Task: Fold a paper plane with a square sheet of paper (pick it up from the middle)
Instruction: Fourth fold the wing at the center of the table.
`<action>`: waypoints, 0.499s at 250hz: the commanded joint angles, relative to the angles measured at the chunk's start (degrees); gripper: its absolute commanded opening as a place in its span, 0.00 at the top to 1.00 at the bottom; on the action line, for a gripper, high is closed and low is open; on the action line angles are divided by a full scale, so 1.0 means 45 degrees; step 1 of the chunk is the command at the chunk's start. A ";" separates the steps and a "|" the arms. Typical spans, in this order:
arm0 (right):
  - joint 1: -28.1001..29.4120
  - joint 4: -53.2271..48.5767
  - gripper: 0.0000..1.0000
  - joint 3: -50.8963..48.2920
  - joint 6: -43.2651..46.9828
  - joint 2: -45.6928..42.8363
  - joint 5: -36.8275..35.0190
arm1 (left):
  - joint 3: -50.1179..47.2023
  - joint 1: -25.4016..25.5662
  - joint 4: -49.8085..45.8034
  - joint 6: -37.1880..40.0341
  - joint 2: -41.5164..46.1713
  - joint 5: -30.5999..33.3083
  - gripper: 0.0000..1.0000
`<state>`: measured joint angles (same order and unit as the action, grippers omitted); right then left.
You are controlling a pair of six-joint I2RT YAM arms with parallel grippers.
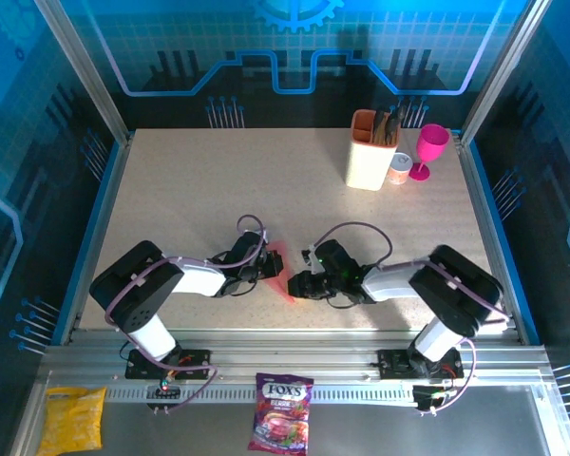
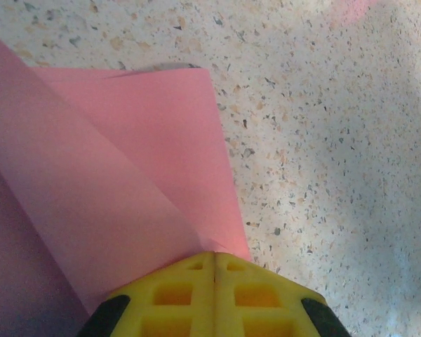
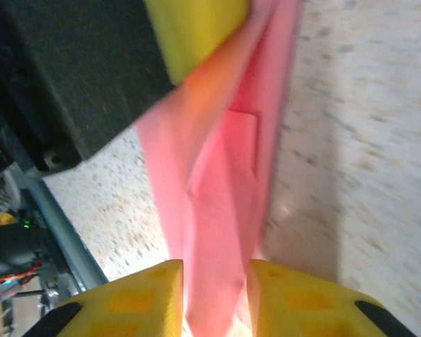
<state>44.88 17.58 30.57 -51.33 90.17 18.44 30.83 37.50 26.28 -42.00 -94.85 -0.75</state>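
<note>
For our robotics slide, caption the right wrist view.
Open right gripper straddles the pink paper plane, speckled table beside it.

"FOX'S" on the purple candy bag (image 1: 281, 424)

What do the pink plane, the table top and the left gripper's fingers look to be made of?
The paper plane looks like thin matt paper, salmon pink: it holds sharp creases and overlapping flaps. The table top is smooth, beige with dark specks; stone-look laminate or composite, hard to tell. The left gripper has fingers of matt yellow plastic, probably moulded, given their recessed square pockets.
</note>
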 commanded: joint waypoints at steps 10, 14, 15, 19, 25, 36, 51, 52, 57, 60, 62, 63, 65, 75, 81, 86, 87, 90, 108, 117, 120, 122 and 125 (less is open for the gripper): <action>-0.0404 -0.3731 0.73 0.0660 0.1251 -0.1729 -0.1085 | -0.0309 -0.0154 -0.0391 0.0397 -0.0312 0.0080 1.00; -0.0404 -0.3871 0.75 0.0789 0.1329 -0.1798 -0.1089 | -0.0326 -0.0144 -0.0401 0.0407 -0.0297 0.0061 1.00; -0.0404 -0.3889 0.76 0.0816 0.1339 -0.1807 -0.1089 | -0.0327 -0.0137 -0.0406 0.0417 -0.0294 0.0065 1.00; -0.0404 -0.3948 0.77 0.0919 0.1408 -0.1861 -0.1105 | -0.0343 -0.0148 -0.0401 0.0422 -0.0294 0.0079 1.00; -0.0393 -0.4020 0.80 0.1095 0.1477 -0.1892 -0.1056 | -0.0348 -0.0137 -0.0429 0.0427 -0.0277 0.0070 1.00; -0.0405 -0.4034 0.85 0.1399 0.1541 -0.1834 -0.0915 | -0.0374 -0.0146 -0.0431 0.0426 -0.0266 0.0071 1.00; -0.0329 -0.3870 0.91 0.1658 0.1593 -0.1615 -0.0732 | -0.0377 -0.0149 -0.0469 0.0445 -0.0236 0.0072 1.00; -0.0317 -0.3850 0.92 0.1671 0.1588 -0.1598 -0.0725 | -0.0382 -0.0149 -0.0469 0.0445 -0.0243 0.0071 1.00; -0.0273 -0.3751 0.93 0.1726 0.1574 -0.1503 -0.0698 | -0.0356 -0.0149 -0.0470 0.0447 -0.0232 0.0071 1.00; -0.0251 -0.3710 0.94 0.1789 0.1582 -0.1430 -0.0672 | -0.0348 -0.0149 -0.0487 0.0446 -0.0231 0.0070 1.00; -0.0216 -0.3670 0.94 0.1841 0.1597 -0.1364 -0.0651 | -0.0357 -0.0149 -0.0488 0.0446 -0.0231 0.0070 1.00; -0.0203 -0.3652 0.95 0.1860 0.1590 -0.1326 -0.0646 | -0.0352 -0.0149 -0.0489 0.0456 -0.0231 0.0070 1.00; -0.0178 -0.3624 0.95 0.1904 0.1584 -0.1288 -0.0632 | -0.0348 -0.0149 -0.0499 0.0449 -0.0231 0.0075 1.00; -0.0069 -0.3445 0.97 0.2078 0.1556 -0.1034 -0.0539 | -0.0340 -0.0149 -0.0509 0.0446 -0.0231 0.0051 1.00; -0.0005 -0.3327 0.98 0.2174 0.1568 -0.0865 -0.0514 | -0.0336 -0.0149 -0.0518 0.0465 -0.0241 0.0059 1.00; 0.0038 -0.3224 0.99 0.2237 0.1543 -0.0756 -0.0485 | -0.0330 -0.0149 -0.0528 0.0461 -0.0241 0.0051 1.00; 0.0061 -0.3204 1.00 0.2244 0.1524 -0.0719 -0.0474 | -0.0319 -0.0149 -0.0528 0.0463 -0.0246 0.0051 1.00; 0.0106 -0.3160 1.00 0.2291 0.1492 -0.0650 -0.0465 | -0.0314 -0.0149 -0.0535 0.0456 -0.0233 0.0038 1.00; 0.0326 -0.2917 1.00 0.2588 0.1412 -0.0158 -0.0407 | -0.0289 -0.0149 -0.0548 0.0467 -0.0273 -0.0004 1.00; 0.0447 -0.2792 1.00 0.2713 0.1369 0.0072 -0.0414 | -0.0299 -0.0149 -0.0567 0.0466 -0.0269 -0.0020 1.00; 0.0479 -0.2743 1.00 0.2750 0.1361 0.0147 -0.0407 | -0.0273 -0.0149 -0.0567 0.0471 -0.0270 -0.0024 1.00; 0.0501 -0.2708 1.00 0.2771 0.1356 0.0194 -0.0406 | -0.0270 -0.0154 -0.0567 0.0467 -0.0285 -0.0012 1.00; 0.0539 -0.2674 1.00 0.2799 0.1332 0.0255 -0.0406 | -0.0281 -0.0149 -0.0577 0.0466 -0.0309 -0.0026 1.00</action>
<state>45.45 4.45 40.84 -45.54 88.09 15.51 30.70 37.47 26.57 -41.56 -94.89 -0.78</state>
